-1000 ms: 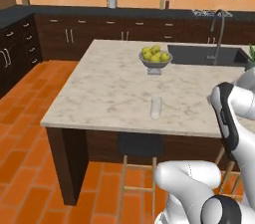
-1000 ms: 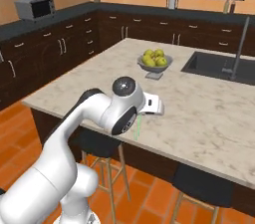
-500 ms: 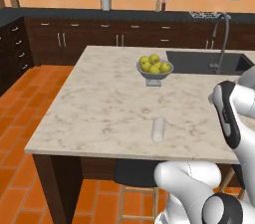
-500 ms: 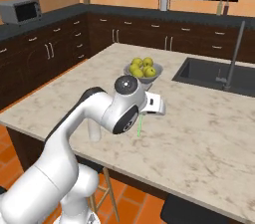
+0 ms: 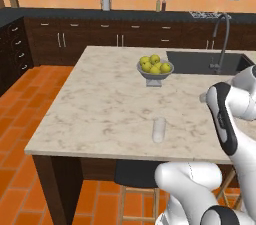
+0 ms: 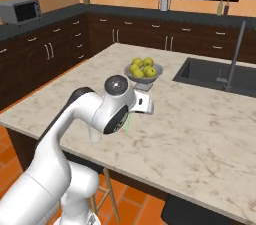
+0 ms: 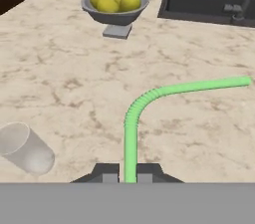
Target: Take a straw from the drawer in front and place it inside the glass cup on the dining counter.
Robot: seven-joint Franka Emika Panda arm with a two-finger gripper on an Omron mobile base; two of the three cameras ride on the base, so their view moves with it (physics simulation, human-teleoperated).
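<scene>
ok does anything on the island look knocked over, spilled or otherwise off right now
Nothing stands out. The glass cup stands upright near the counter's front edge, the fruit bowl sits level with its fruit inside, and no spill shows. The gripper is shut on the straw, whose bent tip is just its normal shape.

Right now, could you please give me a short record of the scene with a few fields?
gripper: shut on the straw
straw: bright green, bent tip pointing toward the sink side in the hand view
glass cup: clear, upright on the dining counter, no straw in it yet
dining counter: pale marble top
fruit bowl: grey, holding yellow-green fruit, beyond the cup
sink: dark basin with faucet, set into the counter
</scene>
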